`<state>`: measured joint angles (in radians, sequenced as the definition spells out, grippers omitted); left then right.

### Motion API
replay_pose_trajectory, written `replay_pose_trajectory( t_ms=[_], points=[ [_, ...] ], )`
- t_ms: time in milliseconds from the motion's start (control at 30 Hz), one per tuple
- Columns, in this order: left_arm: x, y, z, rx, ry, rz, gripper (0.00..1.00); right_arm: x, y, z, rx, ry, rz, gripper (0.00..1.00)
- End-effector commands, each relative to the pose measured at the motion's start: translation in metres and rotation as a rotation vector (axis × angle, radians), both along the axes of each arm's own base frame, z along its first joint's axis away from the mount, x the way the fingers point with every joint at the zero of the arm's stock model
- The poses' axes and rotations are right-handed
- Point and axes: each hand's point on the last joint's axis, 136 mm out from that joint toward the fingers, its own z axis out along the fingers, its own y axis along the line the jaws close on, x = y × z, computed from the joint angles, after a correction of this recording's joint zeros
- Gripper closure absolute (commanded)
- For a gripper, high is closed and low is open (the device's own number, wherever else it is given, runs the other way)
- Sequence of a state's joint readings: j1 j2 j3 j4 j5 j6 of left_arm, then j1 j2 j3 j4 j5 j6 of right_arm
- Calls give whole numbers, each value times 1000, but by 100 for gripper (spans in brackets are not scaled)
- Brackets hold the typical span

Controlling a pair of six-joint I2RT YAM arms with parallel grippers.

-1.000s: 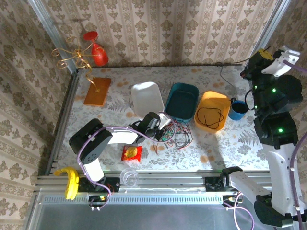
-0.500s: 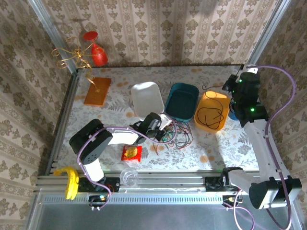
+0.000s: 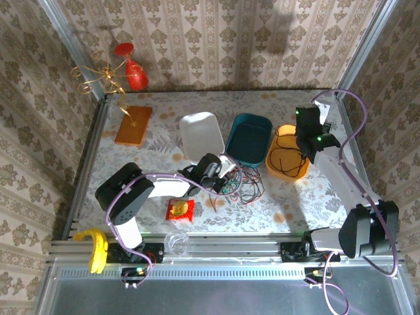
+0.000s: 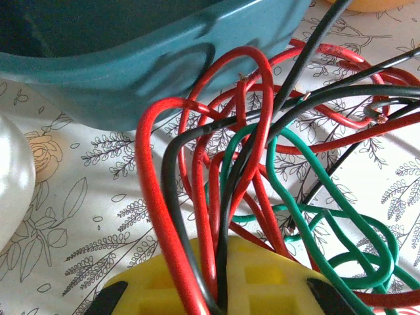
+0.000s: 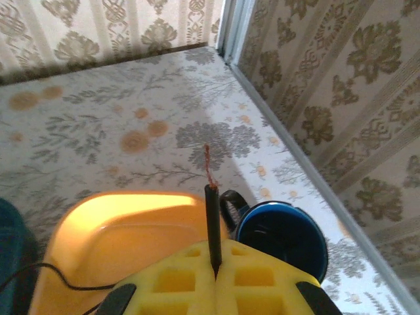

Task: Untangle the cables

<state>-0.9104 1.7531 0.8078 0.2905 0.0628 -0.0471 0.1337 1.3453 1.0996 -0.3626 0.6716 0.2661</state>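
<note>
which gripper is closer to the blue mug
Right. The right gripper holds a black cable beside the blue mug; the left gripper grips the tangled cables by the teal bowl.

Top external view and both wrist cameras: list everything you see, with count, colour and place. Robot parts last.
white bin: 1, white, back centre
teal bin: 1, teal, right of the white bin
orange bin: 1, orange, right of the teal bin
tangled cables: one bundle, red, green and black, mid-table in front of the teal bin
black cable: 1, black, in and above the orange bin
mug: 1, blue, beside the orange bin
board: 1, orange-brown, back left
snack packet: 1, red, front centre-left
banana: 1, yellow, front rail, left
glass: 1, clear, front rail
goblet: 1, red, back-left wall
left gripper: 1, yellow pads, shut on the tangled cables
right gripper: 1, yellow pads, shut on the black cable
</note>
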Motion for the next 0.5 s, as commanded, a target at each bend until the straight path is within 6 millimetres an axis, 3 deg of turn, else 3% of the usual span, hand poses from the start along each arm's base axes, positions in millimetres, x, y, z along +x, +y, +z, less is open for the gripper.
replay_pose_trajectory(
  t_ms=[0, 200, 467],
  points=[
    [-14, 4, -21, 79, 42, -42, 100, -7, -17, 6, -164, 88, -92, 100],
    [-14, 4, -21, 81, 40, -43, 100, -13, -19, -17, -237, 208, -106, 100],
    [-15, 1, -21, 82, 46, -52, 100, -48, -20, -48, -250, 294, -130, 100]
  ],
)
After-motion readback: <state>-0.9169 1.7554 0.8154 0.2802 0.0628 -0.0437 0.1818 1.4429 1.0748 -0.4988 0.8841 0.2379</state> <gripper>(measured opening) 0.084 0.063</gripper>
